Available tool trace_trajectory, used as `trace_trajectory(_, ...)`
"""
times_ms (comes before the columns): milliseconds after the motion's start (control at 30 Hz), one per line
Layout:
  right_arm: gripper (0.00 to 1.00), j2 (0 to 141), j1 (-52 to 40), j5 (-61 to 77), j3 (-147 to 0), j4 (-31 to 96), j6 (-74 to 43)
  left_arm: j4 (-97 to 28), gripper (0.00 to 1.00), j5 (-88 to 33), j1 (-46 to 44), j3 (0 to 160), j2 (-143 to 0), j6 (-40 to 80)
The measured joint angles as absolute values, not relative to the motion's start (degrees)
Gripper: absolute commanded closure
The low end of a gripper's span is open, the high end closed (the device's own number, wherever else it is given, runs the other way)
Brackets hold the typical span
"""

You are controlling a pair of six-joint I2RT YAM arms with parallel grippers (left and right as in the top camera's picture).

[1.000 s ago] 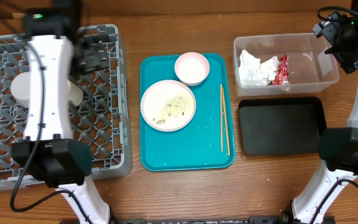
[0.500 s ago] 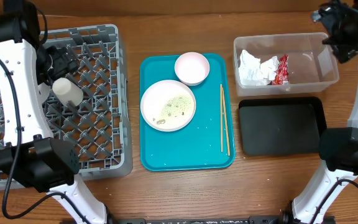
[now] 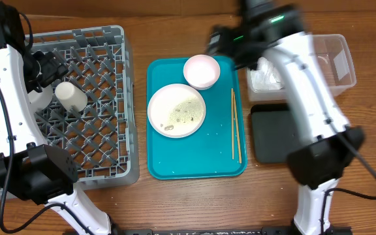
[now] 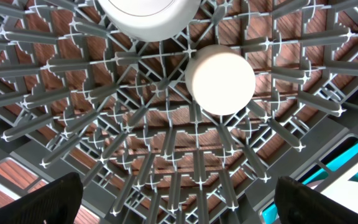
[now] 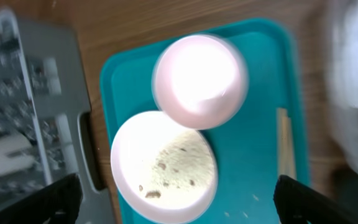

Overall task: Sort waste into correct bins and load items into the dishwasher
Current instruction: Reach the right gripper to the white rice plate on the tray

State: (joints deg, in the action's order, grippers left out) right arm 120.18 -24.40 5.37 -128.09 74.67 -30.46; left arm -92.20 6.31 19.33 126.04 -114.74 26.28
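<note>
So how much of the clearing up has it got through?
Partly done. A small white cup sits in the dish rack, and the napkin lies in the clear tub. Nothing is in hand: the left gripper is open above the rack, and the right gripper is open above the teal tray. Still left are the bowl, the plate with food scraps, and the chopsticks.

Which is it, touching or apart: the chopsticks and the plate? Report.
Apart. Overhead view shows bare teal tray between the plate and the chopsticks.
</note>
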Motion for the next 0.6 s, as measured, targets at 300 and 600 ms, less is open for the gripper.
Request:
trace_trajectory(300,0.25,120.33,-43.07,-9.23,-111.07,56.12,-21.98,-92.18,0.00,7.16,19.33,126.04,-114.74,26.48)
trace_trajectory(600,0.28,120.44,-45.06,2.04,-97.97,47.05,-2.13,-92.18,0.00,7.16,19.33,126.04,-114.74,26.48)
